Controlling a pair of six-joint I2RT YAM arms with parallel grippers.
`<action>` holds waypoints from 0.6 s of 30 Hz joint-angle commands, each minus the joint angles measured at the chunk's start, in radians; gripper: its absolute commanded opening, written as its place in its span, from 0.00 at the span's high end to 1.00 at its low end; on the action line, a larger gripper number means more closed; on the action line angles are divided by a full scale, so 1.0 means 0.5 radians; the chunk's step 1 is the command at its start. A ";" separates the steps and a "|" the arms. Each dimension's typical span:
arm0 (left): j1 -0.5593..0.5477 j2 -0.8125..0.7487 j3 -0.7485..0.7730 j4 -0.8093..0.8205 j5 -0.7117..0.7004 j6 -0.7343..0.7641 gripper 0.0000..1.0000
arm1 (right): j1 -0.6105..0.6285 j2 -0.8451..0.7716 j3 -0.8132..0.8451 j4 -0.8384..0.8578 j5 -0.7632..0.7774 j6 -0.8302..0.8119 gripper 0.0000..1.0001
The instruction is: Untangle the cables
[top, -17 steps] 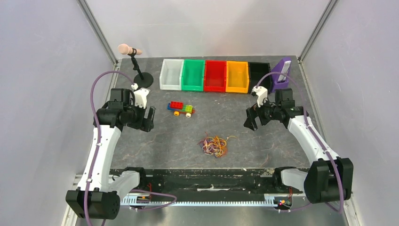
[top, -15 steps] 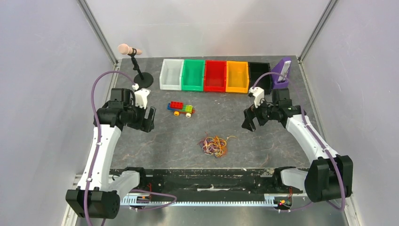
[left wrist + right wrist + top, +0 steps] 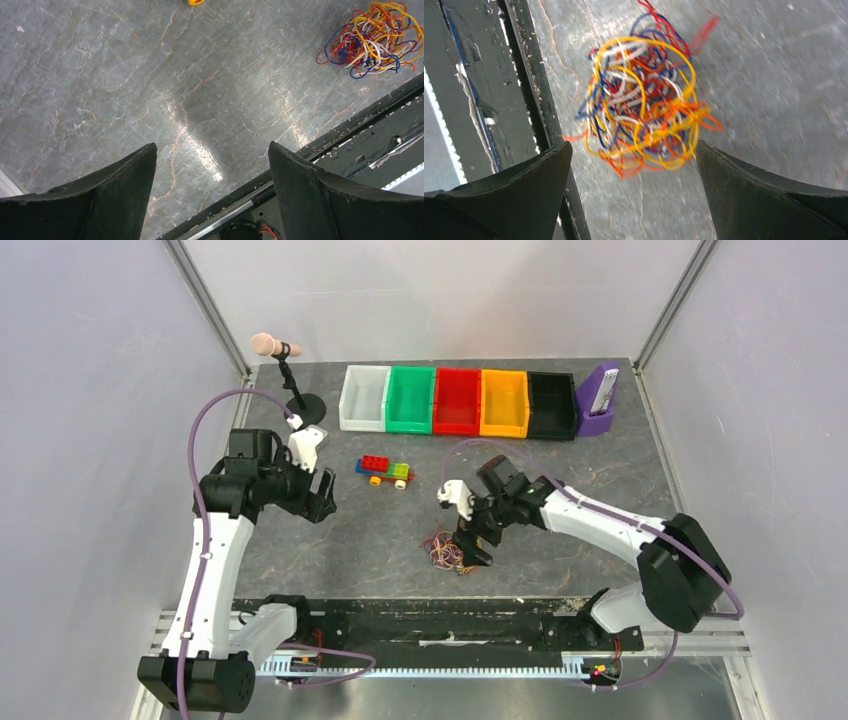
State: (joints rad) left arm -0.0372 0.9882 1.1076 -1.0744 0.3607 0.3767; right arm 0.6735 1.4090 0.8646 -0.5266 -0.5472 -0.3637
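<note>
Right claw (image 3: 632, 146): 2 black fingers spread wide, one either side of the fist-sized tangle of thin orange, yellow, white, red and blue cables (image 3: 644, 105) in the wrist view. Nothing is gripped; contact cannot be told. The tangle lies on the grey marbled worktop (image 3: 380, 530), near its front edge. Left claw (image 3: 211, 146): spread wide, empty, well apart from the tangle.

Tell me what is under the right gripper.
The cables, one tangled ball on the table, lie below the right gripper, framed by its open jaws. From above, the gripper hides part of the tangle; whether it touches cannot be told.
</note>
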 commanded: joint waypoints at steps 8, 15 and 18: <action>-0.028 -0.060 -0.156 0.263 0.485 -0.063 0.11 | 0.333 0.315 -0.081 0.555 0.464 0.218 0.49; -0.398 -0.040 -0.348 0.625 0.566 -0.269 0.20 | 0.117 -0.011 -0.084 0.609 0.120 0.178 1.00; -0.633 0.112 -0.339 0.910 0.567 -0.443 0.20 | -0.015 -0.136 -0.036 0.622 -0.128 0.194 1.00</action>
State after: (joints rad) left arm -0.2352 0.9771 0.9344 -0.8562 0.5888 0.2863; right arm 0.7338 1.4467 0.8120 -0.2871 -0.4507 -0.2691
